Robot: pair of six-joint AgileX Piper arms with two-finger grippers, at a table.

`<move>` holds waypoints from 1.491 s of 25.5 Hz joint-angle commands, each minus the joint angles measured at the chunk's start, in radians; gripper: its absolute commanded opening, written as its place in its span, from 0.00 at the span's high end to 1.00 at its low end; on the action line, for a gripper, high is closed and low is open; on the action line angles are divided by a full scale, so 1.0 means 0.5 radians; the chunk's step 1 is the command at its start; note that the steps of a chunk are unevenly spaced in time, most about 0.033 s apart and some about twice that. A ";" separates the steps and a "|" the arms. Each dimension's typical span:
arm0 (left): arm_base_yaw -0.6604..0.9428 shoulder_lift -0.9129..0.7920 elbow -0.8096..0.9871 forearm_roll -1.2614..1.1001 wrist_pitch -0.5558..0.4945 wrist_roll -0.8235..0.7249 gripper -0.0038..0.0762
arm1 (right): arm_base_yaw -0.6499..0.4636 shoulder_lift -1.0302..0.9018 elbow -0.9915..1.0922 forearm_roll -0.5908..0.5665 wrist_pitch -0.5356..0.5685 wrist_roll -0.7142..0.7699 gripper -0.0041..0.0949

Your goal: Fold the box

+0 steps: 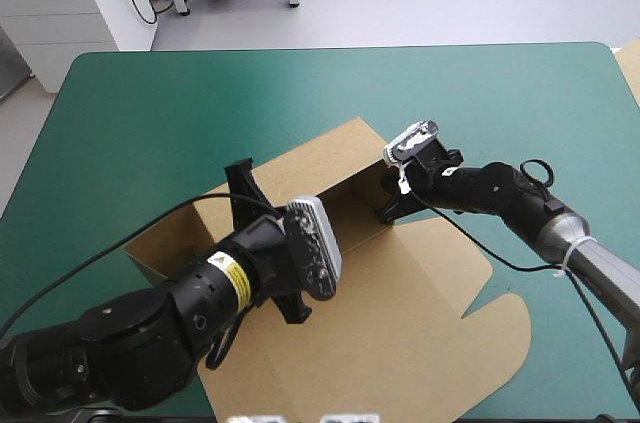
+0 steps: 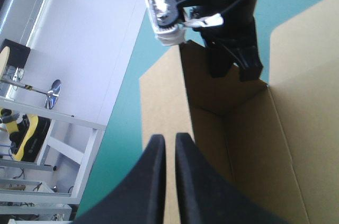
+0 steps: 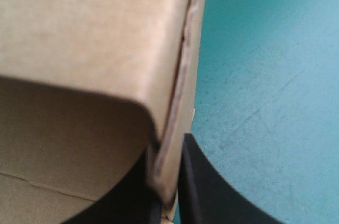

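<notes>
Fingers clamped on the box at the table's middle.
Right gripper holds the wall's corner, left gripper is empty above the box; looks light and stiff, so you pinch edges near creases.

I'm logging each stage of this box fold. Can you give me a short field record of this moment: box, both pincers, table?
box: brown box, walls raised, open on top
lid: lid flat on the table, on the robot's side
left pincer: left pincer shut and empty above the box
right pincer: right pincer shut on the wall edge at the right-end corner
table: teal-green cover
</notes>
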 commanded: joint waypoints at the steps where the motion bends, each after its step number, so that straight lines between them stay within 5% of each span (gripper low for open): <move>1: 0.138 -0.048 -0.195 0.013 -0.022 0.015 0.93 | 0.004 -0.063 -0.046 0.044 -0.006 0.013 0.98; 14: 1.175 -0.114 -0.414 -0.645 -0.035 0.154 0.93 | 0.004 -0.067 -0.050 0.034 -0.009 0.012 0.98; 19: 1.577 -0.192 -0.414 -0.759 0.025 0.037 0.93 | -0.012 -0.171 -0.198 -0.421 0.104 0.464 0.98; 25: 1.594 -0.209 -0.414 -0.751 0.170 0.037 0.93 | -0.155 -0.191 -0.549 -0.888 0.776 1.095 0.98; 30: 1.594 -0.214 -0.414 -0.719 0.179 0.037 0.94 | -0.337 -0.118 -0.722 -0.947 1.093 1.273 0.98; 38: 1.594 -0.214 -0.414 -0.676 0.144 0.066 0.94 | -0.391 0.089 -0.758 -1.040 1.088 1.400 0.98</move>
